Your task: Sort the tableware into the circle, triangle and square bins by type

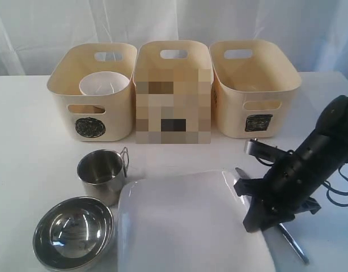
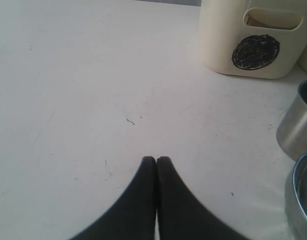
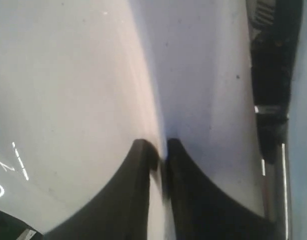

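Note:
The large white square plate (image 1: 182,224) lies at the front middle of the table. My right gripper (image 1: 252,216) (image 3: 161,150) is shut on its right rim, and the plate (image 3: 68,80) fills the right wrist view. A steel mug (image 1: 100,173) (image 2: 296,127) stands left of the plate, with the steel bowl (image 1: 73,232) (image 2: 304,200) in front of it. The small white bowl (image 1: 104,84) sits inside the circle bin (image 1: 90,126) (image 2: 253,50). Steel cutlery (image 1: 293,242) lies under the right arm. My left gripper (image 2: 156,159) is shut on nothing above bare table. The second mug and the chopsticks do not show.
Three cream bins stand in a row at the back: the circle bin on the left, a blurred middle bin (image 1: 173,93), and the square-marked bin (image 1: 254,93) on the right. A steel piece (image 1: 254,148) lies behind the right arm. Cables (image 1: 339,190) trail at the right edge.

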`<state>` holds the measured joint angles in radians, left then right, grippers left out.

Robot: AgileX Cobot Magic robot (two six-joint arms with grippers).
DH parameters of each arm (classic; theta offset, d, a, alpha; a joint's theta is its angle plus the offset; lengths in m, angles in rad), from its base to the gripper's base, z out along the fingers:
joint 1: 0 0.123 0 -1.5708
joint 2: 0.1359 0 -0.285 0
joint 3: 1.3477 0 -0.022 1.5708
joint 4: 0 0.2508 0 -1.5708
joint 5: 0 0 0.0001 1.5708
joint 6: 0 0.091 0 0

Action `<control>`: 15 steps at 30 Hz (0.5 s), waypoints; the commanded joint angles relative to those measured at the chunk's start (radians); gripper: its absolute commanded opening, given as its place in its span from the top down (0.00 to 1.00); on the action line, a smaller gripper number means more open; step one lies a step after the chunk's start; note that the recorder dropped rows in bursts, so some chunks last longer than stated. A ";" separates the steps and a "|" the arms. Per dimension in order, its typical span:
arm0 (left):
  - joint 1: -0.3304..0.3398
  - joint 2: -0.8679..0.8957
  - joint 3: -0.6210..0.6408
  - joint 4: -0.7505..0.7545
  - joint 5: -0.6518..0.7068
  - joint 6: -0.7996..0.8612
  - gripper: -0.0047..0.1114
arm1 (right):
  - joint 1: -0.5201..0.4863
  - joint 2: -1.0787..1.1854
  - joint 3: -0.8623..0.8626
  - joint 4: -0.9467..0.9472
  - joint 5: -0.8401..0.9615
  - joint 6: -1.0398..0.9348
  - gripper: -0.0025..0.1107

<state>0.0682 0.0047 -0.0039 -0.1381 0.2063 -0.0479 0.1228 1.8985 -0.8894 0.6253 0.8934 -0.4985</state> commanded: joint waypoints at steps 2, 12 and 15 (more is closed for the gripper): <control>-0.001 -0.005 0.004 -0.003 -0.004 0.001 0.96 | -0.054 0.007 0.030 -0.230 -0.079 0.032 0.98; -0.001 -0.005 0.004 -0.003 -0.004 0.001 0.96 | -0.074 -0.054 0.030 -0.230 -0.056 0.025 0.98; -0.001 -0.005 0.004 -0.003 -0.004 0.001 0.96 | -0.074 -0.076 0.030 -0.227 -0.064 0.025 0.98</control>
<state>0.0682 0.0047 -0.0039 -0.1381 0.2063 -0.0479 0.0601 1.8359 -0.8751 0.5125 0.9003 -0.4740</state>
